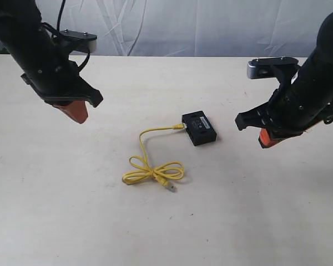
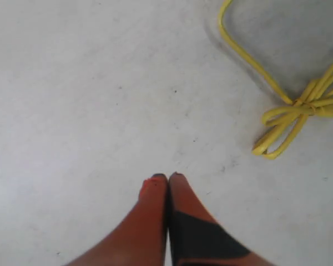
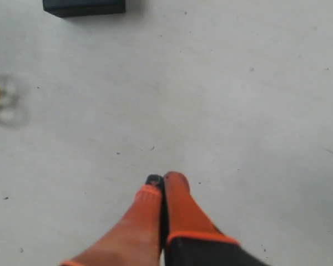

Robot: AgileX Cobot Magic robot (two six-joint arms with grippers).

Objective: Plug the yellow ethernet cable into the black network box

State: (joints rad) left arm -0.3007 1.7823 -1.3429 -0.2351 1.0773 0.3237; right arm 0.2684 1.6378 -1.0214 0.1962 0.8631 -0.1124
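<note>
Looking across the exterior view, the black network box [image 1: 199,128] lies just right of the frame's centre on the pale table [image 1: 72,210], and the yellow ethernet cable [image 1: 150,163] runs from the box's left end down into a tied loop at lower centre; one plug appears to sit at or in the box's port, which suggests the plugging is done or nearly so, though seating is too small to confirm. The free plug lies at the loop's lower right. Both arms hang raised and well apart from these things, the left gripper [image 1: 75,112] at upper left and the right gripper [image 1: 268,138] at mid right, both still moving away. In the left wrist view, the left gripper's orange fingers press together on nothing at bottom centre, with the cable's knotted loop at the upper right, partly cut by the frame edge. In the right wrist view, the right gripper's fingers likewise meet empty at bottom centre; the box shows only as a cropped dark edge at upper left, its port hidden, and a blurred sliver of yellow cable sits at the left edge.
</note>
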